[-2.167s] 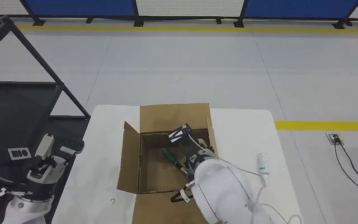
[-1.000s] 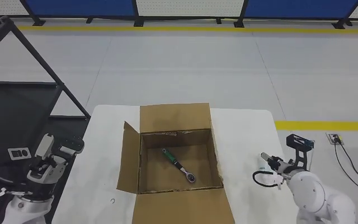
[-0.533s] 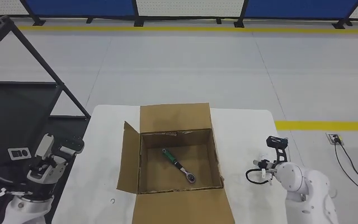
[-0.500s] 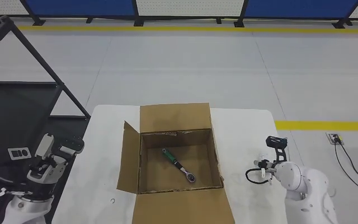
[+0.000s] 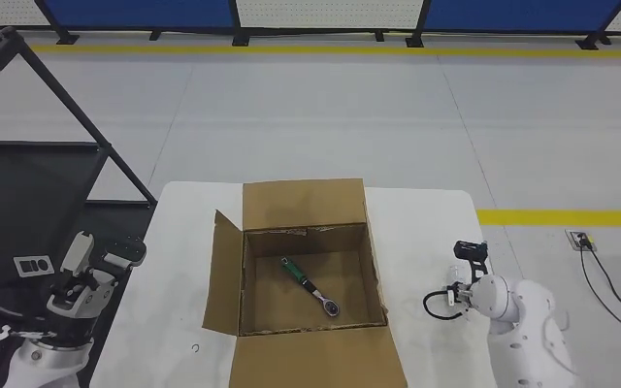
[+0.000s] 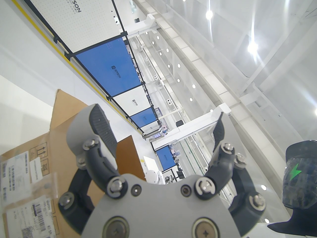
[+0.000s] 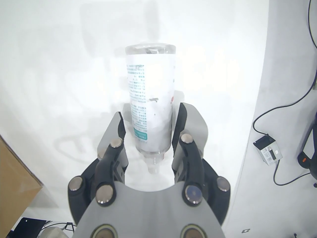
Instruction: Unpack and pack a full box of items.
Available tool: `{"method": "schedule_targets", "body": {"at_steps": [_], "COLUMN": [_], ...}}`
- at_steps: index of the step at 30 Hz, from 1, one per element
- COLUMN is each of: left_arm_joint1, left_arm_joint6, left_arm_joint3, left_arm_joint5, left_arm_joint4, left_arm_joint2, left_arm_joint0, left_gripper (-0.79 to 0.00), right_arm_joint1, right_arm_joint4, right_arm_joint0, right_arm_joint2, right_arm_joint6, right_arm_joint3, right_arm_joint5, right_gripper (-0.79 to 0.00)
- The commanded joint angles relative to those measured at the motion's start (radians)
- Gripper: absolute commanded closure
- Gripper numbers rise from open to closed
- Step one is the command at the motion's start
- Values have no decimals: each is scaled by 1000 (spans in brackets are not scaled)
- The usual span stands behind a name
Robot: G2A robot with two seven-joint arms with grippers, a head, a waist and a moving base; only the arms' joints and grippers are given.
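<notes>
An open cardboard box (image 5: 304, 204) stands mid-table with a green-handled ratchet wrench (image 5: 310, 285) lying on its floor. To the box's right, my right gripper (image 5: 456, 291) is low over the white table (image 5: 417, 223). In the right wrist view the right gripper (image 7: 151, 117) is closing on a white labelled bottle (image 7: 149, 80), one finger on each side near its neck. The bottle lies along the table. My left gripper (image 6: 158, 120) is open and holds nothing, pointing up toward the ceiling beside the box's labelled wall (image 6: 24, 154). The left arm (image 5: 87, 276) stays off the table's left edge.
A black metal frame (image 5: 58, 107) stands left of the table. Cables and a small adapter (image 7: 267, 149) lie on the floor past the table's right edge. A corner of the box (image 7: 14, 174) sits close to the right gripper. Bare tabletop lies either side of the box.
The right arm came out of the box, swung to the table's right side, then edged left over the bottle, which it now covers. The left arm has not moved.
</notes>
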Motion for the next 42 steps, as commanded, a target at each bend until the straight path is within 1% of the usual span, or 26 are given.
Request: {"method": "schedule_targets", "body": {"at_steps": [1,3,5,8,11,13,15,17,19,21,23,25,27,30,34,36,41,42], "left_arm_joint1": [0,0,0,0,0,0,0,0,0,0,0,0,0,0,0,0,0,0], "left_arm_joint6": [0,0,0,0,0,0,0,0,0,0,0,0,0,0,0,0,0,0], "left_arm_joint3": [0,0,0,0,0,0,0,0,0,0,0,0,0,0,0,0,0,0], "left_arm_joint5": [0,0,0,0,0,0,0,0,0,0,0,0,0,0,0,0,0,0], "left_arm_joint4": [0,0,0,0,0,0,0,0,0,0,0,0,0,0,0,0,0,0], "left_arm_joint2": [0,0,0,0,0,0,0,0,0,0,0,0,0,0,0,0,0,0], "left_arm_joint0": [0,0,0,0,0,0,0,0,0,0,0,0,0,0,0,0,0,0], "left_gripper": [-785,-785,-785,-785,-785,-785,-785,-785,-785,-785,-785,-785,-785,-785,-785,-785,-785,-785], "right_arm_joint1": [1,2,1,-2,-4,-5,-6,-7,-8,-11,-16,-20,-26,-44,-78,-96,-141,-149], "right_arm_joint4": [30,63,100,179,182,144,102,57,17,-17,-31,-41,-58,-69,-14,6,77,84], "right_arm_joint0": [-7,-28,-59,-132,-206,-234,-245,-244,-231,-197,-161,-124,-81,13,151,212,353,377], "right_arm_joint2": [9,19,24,20,-21,-81,-145,-220,-303,-391,-477,-557,-633,-736,-833,-868,-938,-944], "right_arm_joint6": [-24,-50,-74,-120,-141,-152,-168,-188,-213,-246,-252,-224,-180,-118,-50,-28,92,92], "right_arm_joint3": [-21,-74,-161,-372,-594,-718,-811,-882,-924,-924,-924,-924,-894,-785,-591,-495,-254,-215], "right_arm_joint5": [-2,4,12,13,11,18,14,2,-18,-42,-71,-104,-127,-126,-92,-69,-37,-23], "right_gripper": [0,0,0,0,0,0,0,0,0,0,0,0,0,0,0,0,0,0]}}
